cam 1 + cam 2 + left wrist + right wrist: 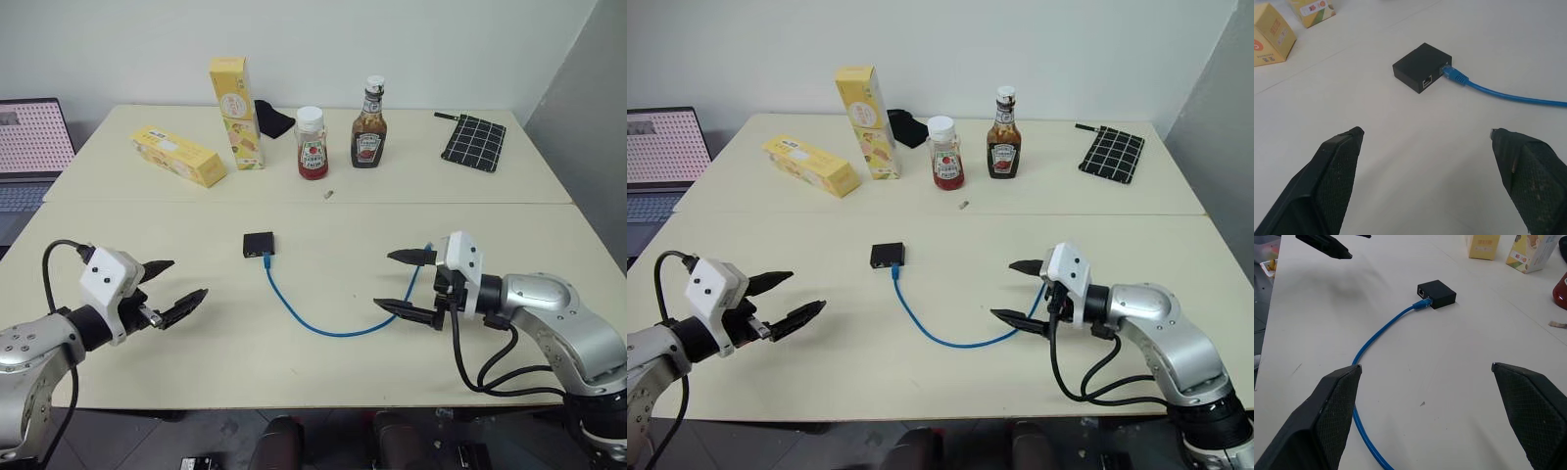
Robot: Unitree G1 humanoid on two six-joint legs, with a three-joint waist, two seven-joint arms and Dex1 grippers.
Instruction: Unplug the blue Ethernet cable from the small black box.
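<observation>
The small black box [259,244] lies flat near the middle of the cream table. The blue Ethernet cable [294,311] is plugged into the box's near side and curves across the table toward my right gripper [404,282]. That gripper is open, its fingers hovering well above the cable without touching it. My left gripper [174,286] hovers open at the left, well short of the box, with nothing between its fingers. In the left wrist view the box [1421,67] and its blue plug [1454,75] lie ahead of the spread fingers. The right wrist view shows the cable [1382,330] leading to the box [1437,293].
Along the back of the table stand two yellow cartons [178,156], a ketchup bottle [312,143], a brown sauce bottle [369,124], a black wad of fabric [273,119] and a black grid-patterned cloth [473,141]. A laptop [29,147] sits at the far left.
</observation>
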